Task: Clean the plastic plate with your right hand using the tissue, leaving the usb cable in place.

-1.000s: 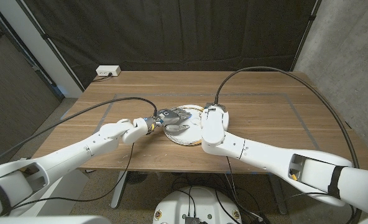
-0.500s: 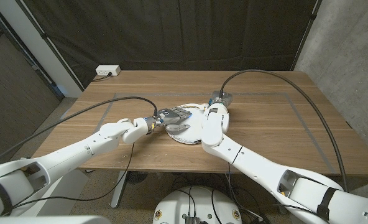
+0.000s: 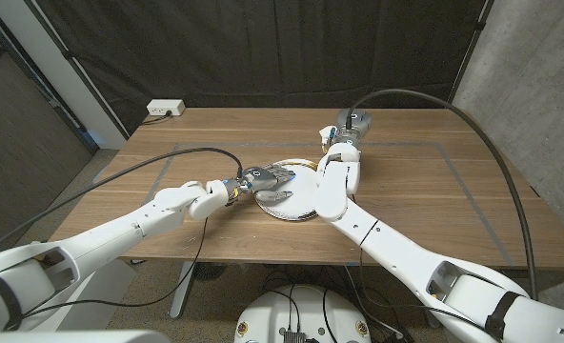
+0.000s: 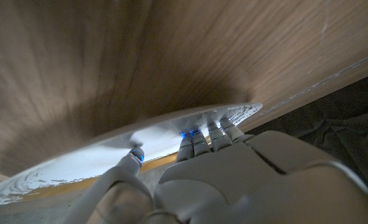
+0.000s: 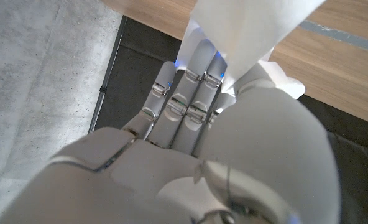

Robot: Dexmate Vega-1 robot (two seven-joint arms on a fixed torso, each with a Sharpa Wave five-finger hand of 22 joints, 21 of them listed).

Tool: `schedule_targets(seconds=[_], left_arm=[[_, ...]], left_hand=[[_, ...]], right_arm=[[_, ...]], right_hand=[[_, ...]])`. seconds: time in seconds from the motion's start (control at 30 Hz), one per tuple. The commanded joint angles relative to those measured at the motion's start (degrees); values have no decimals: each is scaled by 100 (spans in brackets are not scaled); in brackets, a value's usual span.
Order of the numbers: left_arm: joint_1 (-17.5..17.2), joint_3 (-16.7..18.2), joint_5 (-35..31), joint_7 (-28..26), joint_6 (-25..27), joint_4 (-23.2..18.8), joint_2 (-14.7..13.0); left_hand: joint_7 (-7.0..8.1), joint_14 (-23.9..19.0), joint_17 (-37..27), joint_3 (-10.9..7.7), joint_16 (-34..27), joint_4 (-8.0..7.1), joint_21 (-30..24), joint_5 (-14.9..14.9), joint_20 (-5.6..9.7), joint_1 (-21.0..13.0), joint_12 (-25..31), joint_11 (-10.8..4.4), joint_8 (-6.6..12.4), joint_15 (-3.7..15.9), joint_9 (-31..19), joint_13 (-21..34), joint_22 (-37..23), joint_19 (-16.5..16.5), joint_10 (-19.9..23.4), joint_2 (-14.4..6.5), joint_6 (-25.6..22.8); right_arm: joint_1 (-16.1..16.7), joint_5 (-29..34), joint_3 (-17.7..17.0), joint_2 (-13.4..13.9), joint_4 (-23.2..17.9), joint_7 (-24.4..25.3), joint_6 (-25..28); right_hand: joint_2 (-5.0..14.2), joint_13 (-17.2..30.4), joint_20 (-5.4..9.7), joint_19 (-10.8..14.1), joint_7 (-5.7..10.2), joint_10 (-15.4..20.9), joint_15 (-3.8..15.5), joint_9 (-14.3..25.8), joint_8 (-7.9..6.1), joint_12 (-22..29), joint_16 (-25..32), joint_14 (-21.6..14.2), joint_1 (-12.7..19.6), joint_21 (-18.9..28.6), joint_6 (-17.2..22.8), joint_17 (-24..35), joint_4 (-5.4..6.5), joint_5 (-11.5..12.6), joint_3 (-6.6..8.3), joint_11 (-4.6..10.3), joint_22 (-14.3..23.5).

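A white plastic plate [image 3: 287, 204] with a yellowish rim lies at the table's middle. My left hand [image 3: 267, 178] grips its left rim, fingers over the plate's inside [image 4: 109, 152] in the left wrist view, where that left hand [image 4: 234, 177] shows close up. My right hand [image 3: 343, 143] is raised past the plate's far right edge, and its forearm crosses the plate's right side. In the right wrist view the right hand [image 5: 190, 124] pinches a white tissue [image 5: 252, 31] that hangs over the table. I cannot make out the usb cable.
A white power strip [image 3: 166, 109] sits at the table's far left corner. Grey tape lines [image 3: 453, 162] mark a rectangle on the wooden top. Black arm cables arch over both sides. A dark curtain hangs behind, and a concrete wall stands on the right.
My right hand has risen off the plate and moved toward the table's far side with the tissue. The left hand and the plate have stayed where they were.
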State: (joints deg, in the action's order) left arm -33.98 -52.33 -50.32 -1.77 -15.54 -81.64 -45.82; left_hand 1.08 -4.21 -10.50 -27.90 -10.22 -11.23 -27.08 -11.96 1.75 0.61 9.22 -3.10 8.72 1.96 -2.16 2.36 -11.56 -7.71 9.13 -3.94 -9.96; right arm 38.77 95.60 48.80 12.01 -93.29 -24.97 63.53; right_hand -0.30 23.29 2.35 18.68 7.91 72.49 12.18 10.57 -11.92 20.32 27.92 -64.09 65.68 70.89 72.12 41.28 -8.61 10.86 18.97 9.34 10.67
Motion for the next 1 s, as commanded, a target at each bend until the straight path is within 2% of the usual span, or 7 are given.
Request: schedule_targets(seconds=[0.03,0.13,0.23,0.33,0.57,0.73,1.0], left_arm=[[-88,370,767,-841,-771,352,50],[-173,612,1556,-1110,-1282,646,174],[-279,839,2201,-1187,-1613,783,277],[-359,1015,2666,-1206,-1881,895,372],[-509,1290,2948,-1293,-2084,930,484],[-626,1500,3448,-1313,-2317,1089,658],[-836,1768,5113,-240,-2320,962,807]], left_hand=[[157,-250,-7,-20,-90,33,-64,-14,0,-67,124,-432,133,770,-806,792,-9,76,1286,-562,-1523],[171,-359,2,-65,-110,74,-99,-31,-83,-127,143,-429,157,698,-809,796,9,182,1281,-572,-1487],[176,-583,15,-152,-132,182,-125,-57,-318,-268,151,-274,219,528,-819,804,51,327,1218,-467,-1547],[329,-605,20,-188,-104,269,-103,-59,-453,-362,131,-213,187,477,-825,810,73,350,1080,-343,-1405],[713,-256,5,-236,4,381,34,-40,-563,-500,92,-158,101,355,-837,822,86,231,557,-125,-606],[770,-20,-2,-208,20,406,127,-19,-614,-506,72,-126,104,288,-840,826,83,89,208,-12,-314],[1026,115,-2,-166,-9,488,181,7,-641,-552,71,-121,101,217,-842,828,82,92,-220,153,48]], right_arm=[[109,-161,-379,-40,-58,304,-150],[108,-420,-418,-9,-87,445,-133],[124,-736,-454,27,-137,639,-81],[119,-1020,-450,71,-163,800,-10],[13,-1451,-278,243,-169,969,208],[-64,-1784,-163,372,-202,1107,369],[-195,-2435,-13,574,-279,1388,625]], right_hand=[[-18,29,838,-28,7,37,136,14,-33,-17,-24,-66,-21,19,50,39,0,14,33,-17,-6],[-17,33,840,-30,10,33,136,15,-29,-22,-27,-65,-23,23,43,43,1,15,36,-6,-5],[-15,37,841,-32,13,16,136,16,-24,-33,-35,-58,-26,28,35,47,3,15,40,-9,-4],[-16,42,842,-35,19,14,137,17,-21,-38,-41,-52,-28,31,29,51,3,15,42,-3,-4],[-18,50,840,-39,19,14,138,19,-16,-48,-54,-42,-34,39,21,62,4,17,49,-10,-5],[-24,59,839,-46,13,10,138,21,-20,-56,-63,-35,-35,44,34,69,2,18,53,-3,-6],[-22,51,839,-46,16,23,139,22,-16,-74,-69,-43,-36,54,32,84,2,19,64,-4,-7]])
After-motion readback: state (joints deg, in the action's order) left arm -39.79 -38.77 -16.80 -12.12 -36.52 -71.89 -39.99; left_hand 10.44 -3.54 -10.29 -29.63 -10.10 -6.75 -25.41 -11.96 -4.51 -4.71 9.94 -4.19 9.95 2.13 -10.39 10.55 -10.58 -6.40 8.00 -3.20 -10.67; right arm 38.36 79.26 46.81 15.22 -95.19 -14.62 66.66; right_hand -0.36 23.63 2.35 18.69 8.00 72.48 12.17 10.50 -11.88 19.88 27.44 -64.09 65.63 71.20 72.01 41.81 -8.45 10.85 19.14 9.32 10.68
